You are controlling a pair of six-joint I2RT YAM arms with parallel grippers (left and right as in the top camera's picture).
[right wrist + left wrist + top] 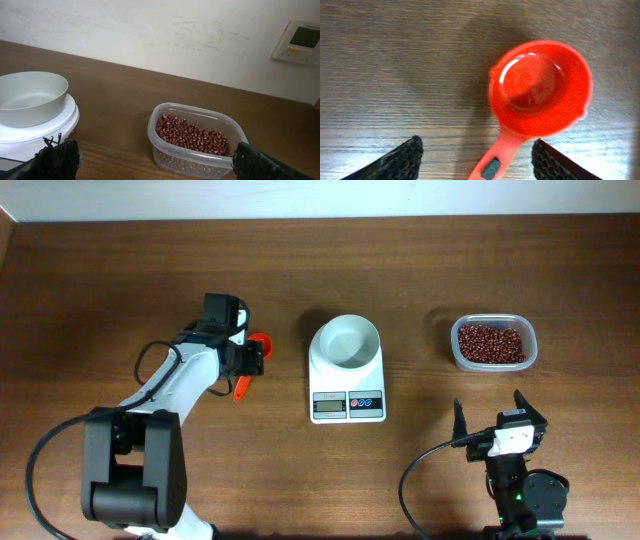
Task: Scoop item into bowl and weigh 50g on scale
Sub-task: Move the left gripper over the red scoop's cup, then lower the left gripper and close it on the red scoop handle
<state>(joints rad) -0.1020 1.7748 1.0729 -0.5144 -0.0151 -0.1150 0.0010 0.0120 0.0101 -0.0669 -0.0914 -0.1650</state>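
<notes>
An empty orange-red scoop point(540, 90) lies on the table left of the scale, its handle point(492, 162) pointing back between my left gripper's fingers point(405, 157). My left gripper point(477, 145) is open, its jaws standing on either side of the handle with a gap on each side. The scoop point(260, 344) also shows under this gripper point(248, 364) in the overhead view. An empty white bowl point(346, 340) sits on the white scale point(347, 406). The red-brown beans point(490, 343) fill a clear tub point(165, 150). My right gripper point(488, 404) hangs open just short of the tub, holding nothing.
The bowl point(30, 97) and scale point(45, 131) lie left of the tub in the right wrist view. A pale wall runs behind the table, with a wall panel point(299, 42) at the upper right. The left arm's black cable point(60, 440) loops by the near left edge.
</notes>
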